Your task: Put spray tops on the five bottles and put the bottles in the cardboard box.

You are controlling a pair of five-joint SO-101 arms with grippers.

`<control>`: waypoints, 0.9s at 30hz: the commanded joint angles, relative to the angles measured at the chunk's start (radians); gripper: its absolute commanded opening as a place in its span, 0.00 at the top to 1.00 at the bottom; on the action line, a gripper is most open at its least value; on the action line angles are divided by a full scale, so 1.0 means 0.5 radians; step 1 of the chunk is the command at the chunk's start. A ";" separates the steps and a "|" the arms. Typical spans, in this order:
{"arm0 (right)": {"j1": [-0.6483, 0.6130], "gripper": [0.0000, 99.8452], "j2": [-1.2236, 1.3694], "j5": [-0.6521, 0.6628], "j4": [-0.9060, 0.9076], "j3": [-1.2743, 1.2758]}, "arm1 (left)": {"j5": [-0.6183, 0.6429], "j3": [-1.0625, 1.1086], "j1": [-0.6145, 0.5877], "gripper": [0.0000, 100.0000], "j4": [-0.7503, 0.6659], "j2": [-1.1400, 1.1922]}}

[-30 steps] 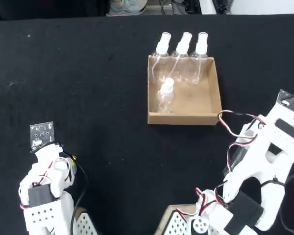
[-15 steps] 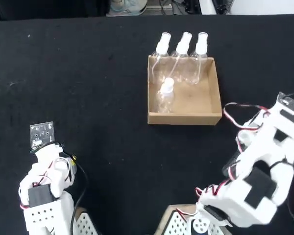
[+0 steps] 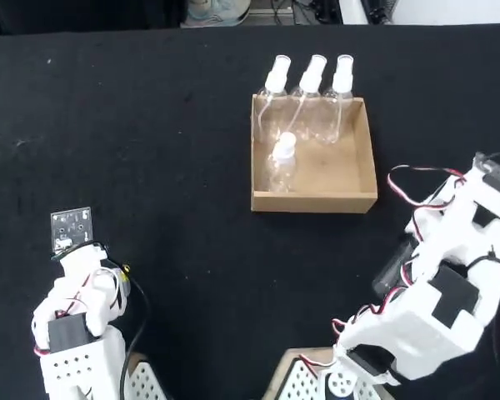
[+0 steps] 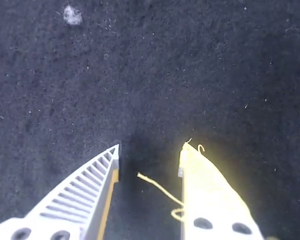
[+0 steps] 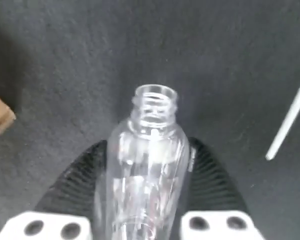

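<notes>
A black cloth counter (image 3: pixel 150 125) is seen from above, with a white robot arm at each near corner. A shallow cardboard box (image 3: pixel 315 202) sits on the counter beyond the middle, closer to the right arm (image 3: pixel 450 283) than to the left arm (image 3: pixel 79 308).

Four clear bottles with white spray tops are in the box. A row of three (image 3: pixel 314 96) stands upright, side by side, against the far wall. The fourth capped bottle (image 3: pixel 281 162) stands alone by the box's left wall, nearer the front.

The right claw (image 5: pixel 147 144) is closed around the body of a fifth bottle (image 5: pixel 149 170), its black ribbed fingers (image 5: pixel 77 177) pressed to either side. This bottle is clear and has no top, so its threaded neck is open. It lies on the bare cloth, outside the box, and a corner of the box shows nearby in the right wrist view. A thin white rod (image 5: pixel 290 117) lies on the cloth close to the held bottle.

The left claw (image 4: pixel 150 149) is well apart from the box, over bare cloth. Its two fingers are spread with nothing between them, and a yellow thread (image 4: pixel 160 187) trails from one finger. A small pale fleck (image 4: pixel 72 14) lies on the cloth beyond it.
</notes>
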 commanded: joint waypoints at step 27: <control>-0.034 0.96 -1.425 0.381 -2.130 1.204 | -0.012 0.041 -0.005 0.81 0.009 -0.012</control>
